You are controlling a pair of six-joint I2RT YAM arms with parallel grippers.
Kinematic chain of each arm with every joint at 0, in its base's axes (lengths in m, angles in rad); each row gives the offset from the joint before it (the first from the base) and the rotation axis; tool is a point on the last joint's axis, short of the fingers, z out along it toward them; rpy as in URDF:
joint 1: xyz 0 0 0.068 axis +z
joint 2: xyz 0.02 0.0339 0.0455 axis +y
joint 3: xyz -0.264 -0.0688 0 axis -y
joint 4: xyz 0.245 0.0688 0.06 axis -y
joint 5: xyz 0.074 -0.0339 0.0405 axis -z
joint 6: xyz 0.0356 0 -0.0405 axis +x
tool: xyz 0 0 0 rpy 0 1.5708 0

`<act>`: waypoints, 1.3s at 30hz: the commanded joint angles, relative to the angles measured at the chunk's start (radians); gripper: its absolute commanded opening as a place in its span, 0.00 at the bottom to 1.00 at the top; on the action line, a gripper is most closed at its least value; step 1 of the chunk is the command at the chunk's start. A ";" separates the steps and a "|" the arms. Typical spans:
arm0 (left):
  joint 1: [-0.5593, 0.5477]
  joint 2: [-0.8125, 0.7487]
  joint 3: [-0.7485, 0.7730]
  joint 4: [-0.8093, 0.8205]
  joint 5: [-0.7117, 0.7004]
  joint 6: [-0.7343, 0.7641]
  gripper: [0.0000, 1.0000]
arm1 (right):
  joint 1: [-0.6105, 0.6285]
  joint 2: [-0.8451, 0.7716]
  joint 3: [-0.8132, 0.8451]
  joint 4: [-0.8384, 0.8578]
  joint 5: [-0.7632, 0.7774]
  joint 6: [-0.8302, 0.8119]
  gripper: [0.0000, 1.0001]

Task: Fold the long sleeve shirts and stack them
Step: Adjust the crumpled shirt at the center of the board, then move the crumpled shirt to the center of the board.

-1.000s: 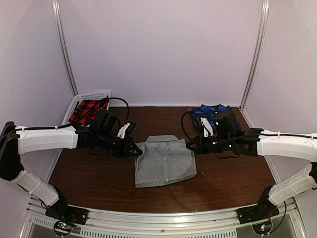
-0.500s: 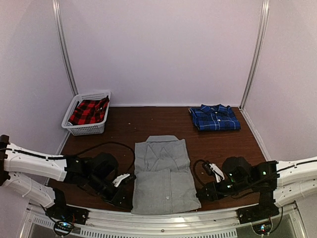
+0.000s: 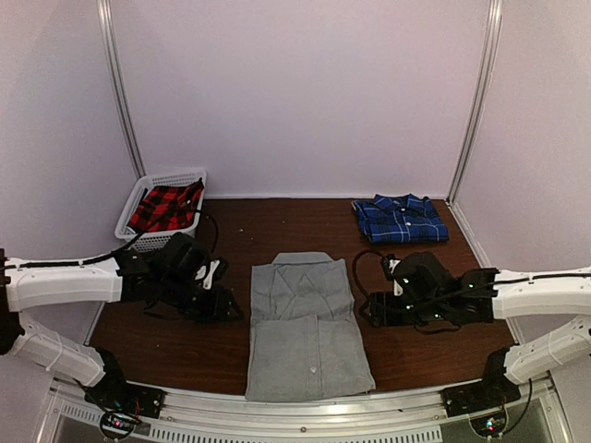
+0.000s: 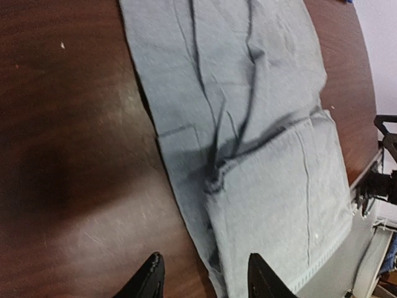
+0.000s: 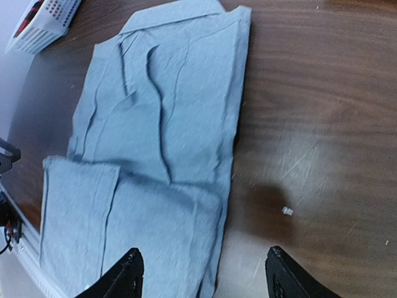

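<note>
On the dark brown wooden table [image 3: 277,221] we see the plain light grey collared button-front shirt [image 3: 305,323] lying flat in the middle. Its collar points toward the far edge and its hem reaches the near edge, and a folded-over layer covers its near half. The dark blue plaid shirt with thin white lines [image 3: 400,220] rests folded at the far right corner, well apart from the grey one. A white plastic basket [image 3: 138,238] holding a red and black plaid cloth [image 3: 164,207] stands at the far left corner. The left gripper [image 3: 220,306] sits low over bare wood just beside the grey shirt's left edge. In its wrist view we find its black fingertips [image 4: 151,279] parted about halfway, with nothing clasped between them. The right gripper [image 3: 369,310] sits low just beside the shirt's right edge. Its fingers [image 5: 126,274] are spread wide and likewise grip nothing. Neither gripper touches the fabric, as far as we can tell.
</note>
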 commanded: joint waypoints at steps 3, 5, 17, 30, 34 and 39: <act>0.112 0.272 0.143 0.143 -0.160 0.131 0.46 | -0.191 0.225 0.078 0.258 -0.036 -0.151 0.66; 0.121 0.366 0.208 0.143 -0.199 0.164 0.45 | -0.226 0.310 0.113 0.302 -0.082 -0.175 0.64; 0.144 0.722 0.446 0.178 -0.240 0.210 0.44 | -0.291 0.675 0.329 0.362 -0.138 -0.220 0.59; 0.144 0.815 0.537 0.154 -0.227 0.217 0.09 | -0.295 0.846 0.422 0.395 -0.186 -0.202 0.37; 0.144 0.831 0.577 0.149 -0.221 0.223 0.00 | -0.294 0.870 0.467 0.377 -0.186 -0.210 0.15; 0.144 0.846 0.667 0.102 -0.274 0.239 0.00 | -0.296 0.872 0.532 0.314 -0.150 -0.230 0.01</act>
